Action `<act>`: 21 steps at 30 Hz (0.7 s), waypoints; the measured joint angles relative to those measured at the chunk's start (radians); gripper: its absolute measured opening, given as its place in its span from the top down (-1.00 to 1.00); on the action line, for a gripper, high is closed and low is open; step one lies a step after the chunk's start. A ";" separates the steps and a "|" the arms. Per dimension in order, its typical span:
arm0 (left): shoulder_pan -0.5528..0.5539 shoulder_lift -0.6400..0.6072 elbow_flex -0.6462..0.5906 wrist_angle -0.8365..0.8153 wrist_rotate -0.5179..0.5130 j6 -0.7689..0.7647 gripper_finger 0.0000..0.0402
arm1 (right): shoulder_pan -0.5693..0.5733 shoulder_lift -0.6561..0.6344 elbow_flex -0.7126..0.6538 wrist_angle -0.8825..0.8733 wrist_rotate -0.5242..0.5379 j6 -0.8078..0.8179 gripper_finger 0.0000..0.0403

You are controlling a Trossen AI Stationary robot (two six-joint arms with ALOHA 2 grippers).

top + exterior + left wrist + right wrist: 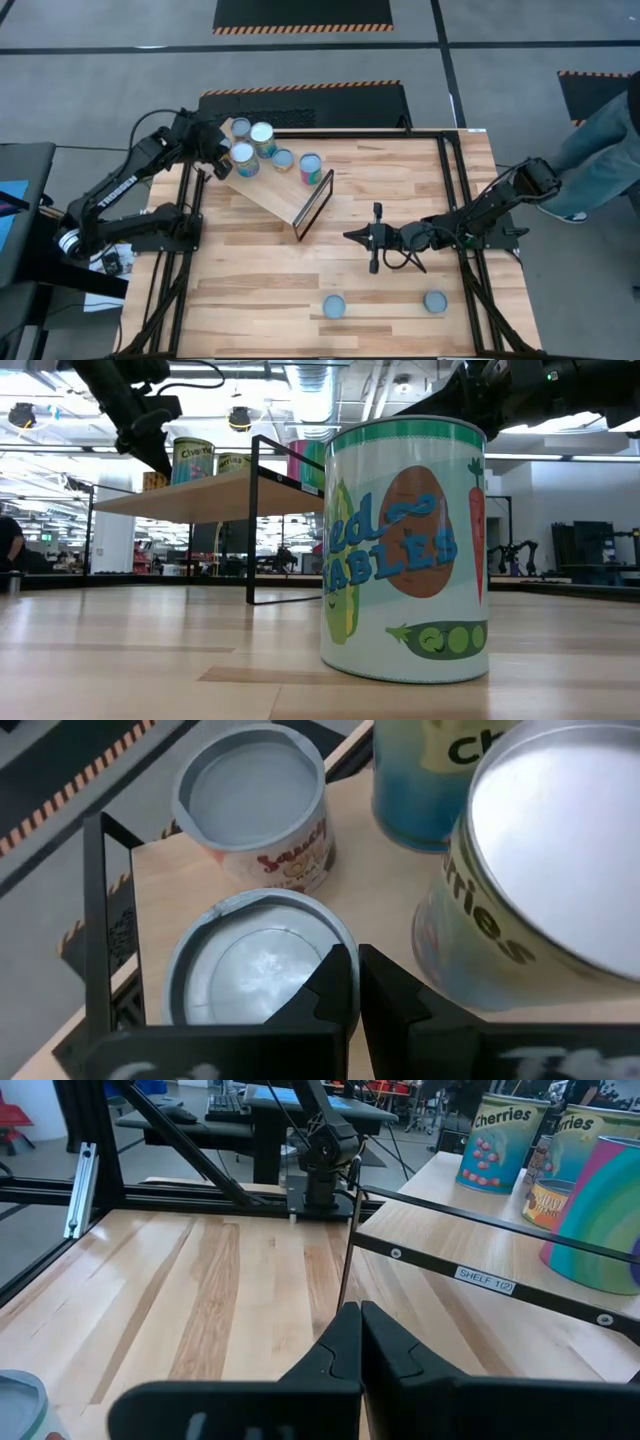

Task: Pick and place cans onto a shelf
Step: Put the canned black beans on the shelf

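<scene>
- Bright, even light from ceiling fixtures (pixel 238 418) visible in the low view; shadows on the table (pixel 400 190) are soft and faint.
- Pale glare sits on a can top (pixel 570 840) in the left wrist view.
- Nearest can (pixel 405 550) looms large, its sides bulging slightly.

The left arm bends up toward the upper left of the high view, its tool (pixel 214 158) with fingers pressed together (wrist view confirms). The right arm stretches leftward at centre right, its tool (pixel 349 236) likewise closed.
</scene>
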 joint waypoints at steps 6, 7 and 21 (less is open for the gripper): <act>0.003 0.011 0.001 0.003 0.009 -0.020 1.00 | 0.000 0.000 0.000 0.000 0.001 0.000 0.94; 0.003 0.011 0.001 0.002 0.010 -0.022 1.00 | 0.000 0.000 0.000 0.000 0.001 0.000 0.94; 0.003 0.012 0.001 0.001 0.006 -0.036 0.78 | 0.000 0.000 0.000 0.000 0.001 0.000 0.94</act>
